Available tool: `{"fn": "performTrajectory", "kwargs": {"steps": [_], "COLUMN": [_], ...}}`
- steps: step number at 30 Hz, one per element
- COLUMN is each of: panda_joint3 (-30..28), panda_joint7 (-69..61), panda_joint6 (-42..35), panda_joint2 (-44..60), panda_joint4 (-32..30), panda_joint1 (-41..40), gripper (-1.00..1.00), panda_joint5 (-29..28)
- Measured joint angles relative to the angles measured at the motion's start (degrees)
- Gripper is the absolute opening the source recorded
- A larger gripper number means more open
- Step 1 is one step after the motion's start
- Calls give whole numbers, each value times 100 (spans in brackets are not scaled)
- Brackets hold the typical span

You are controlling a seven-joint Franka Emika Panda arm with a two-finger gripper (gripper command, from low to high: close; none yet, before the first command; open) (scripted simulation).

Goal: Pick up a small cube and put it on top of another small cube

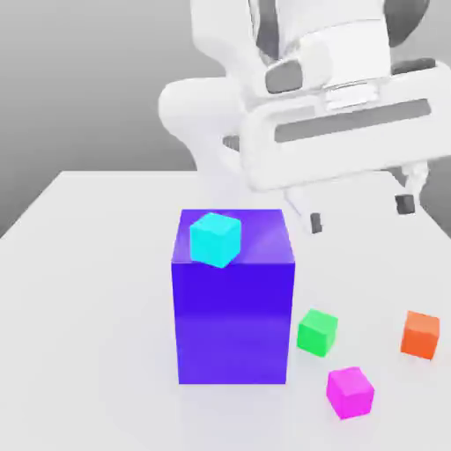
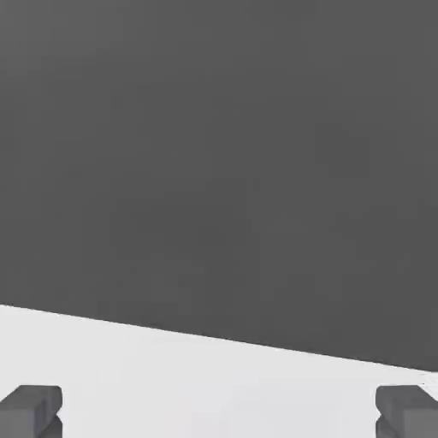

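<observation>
small plain magenta-pink cube [image 1: 350, 391] sits free on the white bench [image 1: 88, 308], near the green cube [image 1: 317, 332]. my hand [image 1: 359, 214] hangs high behind, fingers wide apart, holding nothing.

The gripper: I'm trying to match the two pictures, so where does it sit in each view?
Exterior view: gripper at upper right, open, fingers hanging above the white table, behind the blue block.
Hand view: gripper, its dark fingertips at both lower corners, wide apart.
Shared landmark: the white table.
</observation>
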Motion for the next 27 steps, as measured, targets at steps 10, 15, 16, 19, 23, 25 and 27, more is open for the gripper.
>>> {"fn": "performTrajectory", "kwargs": {"steps": [10,15,16,19,23,25,27], "panda_joint3": [-10,-165,-184,-183,-173,-150,-117], "panda_joint7": [1091,1266,1273,1276,1293,1283,1249], "panda_joint6": [1020,1810,1857,1858,1878,1656,1347], "panda_joint2": [1981,3017,3133,3133,3140,2829,2437], "panda_joint4": [-519,-376,-350,-350,-351,-413,-493], "panda_joint1": [702,867,882,881,877,853,828], "gripper": [0,0,-100,-100,-100,-100,-100], "panda_joint5": [-1126,-1337,-1367,-1369,-1390,-1367,-1318]}}
